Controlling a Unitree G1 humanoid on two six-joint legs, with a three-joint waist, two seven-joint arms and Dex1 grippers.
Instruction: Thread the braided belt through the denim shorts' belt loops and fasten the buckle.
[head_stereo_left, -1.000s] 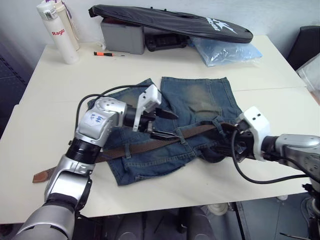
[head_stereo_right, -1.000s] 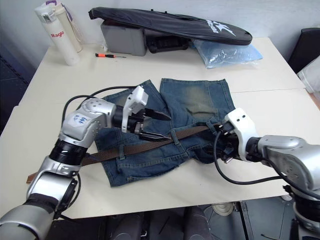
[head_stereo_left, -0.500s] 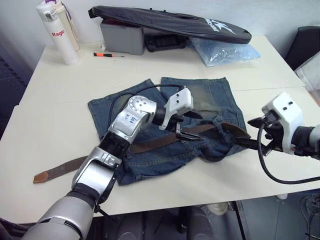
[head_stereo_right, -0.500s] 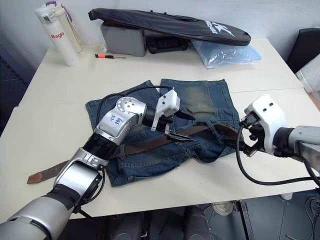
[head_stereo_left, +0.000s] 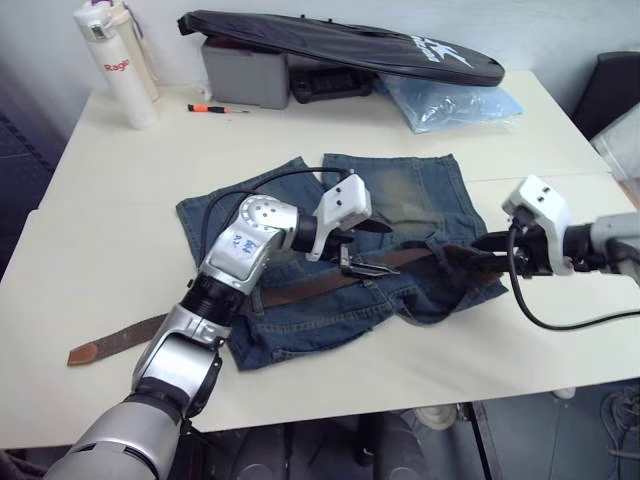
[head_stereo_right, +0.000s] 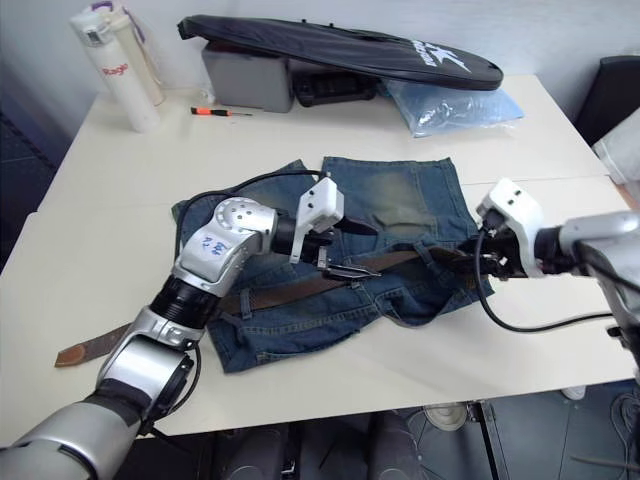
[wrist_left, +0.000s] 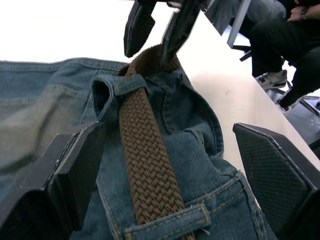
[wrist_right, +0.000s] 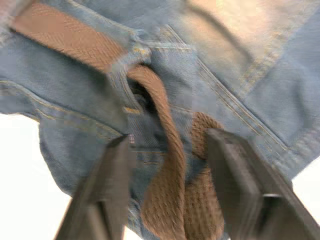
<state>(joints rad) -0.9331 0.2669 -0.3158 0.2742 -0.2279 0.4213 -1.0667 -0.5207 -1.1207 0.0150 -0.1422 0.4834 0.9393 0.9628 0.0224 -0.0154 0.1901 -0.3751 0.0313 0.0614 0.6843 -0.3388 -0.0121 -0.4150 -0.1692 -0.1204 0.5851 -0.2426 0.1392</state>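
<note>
The denim shorts (head_stereo_left: 400, 195) lie flat in the middle of the table. The braided belt (head_stereo_left: 300, 290) runs along their waistband, and its tan tip (head_stereo_left: 90, 350) trails off to the left. In the left wrist view it passes under one of the belt loops (wrist_left: 127, 85). My left gripper (head_stereo_left: 380, 250) hovers open over the waistband, with the belt (wrist_left: 150, 170) below the gap between its fingers. At the shorts' right edge my right gripper (head_stereo_left: 482, 252) is closing on the folded belt end (wrist_right: 170, 200). The buckle is hidden.
At the table's far edge are white bottles (head_stereo_left: 115, 65), a grey case (head_stereo_left: 245, 75) under a long black bag (head_stereo_left: 340, 45), a small screwdriver (head_stereo_left: 215, 108) and a blue plastic bag (head_stereo_left: 450, 100). A seated person's legs (wrist_left: 285, 30) are beyond the table's near edge.
My right gripper swung out to the right, came back to the belt's end and is closing on it. My left gripper moved right along the waistband and stays open.
</note>
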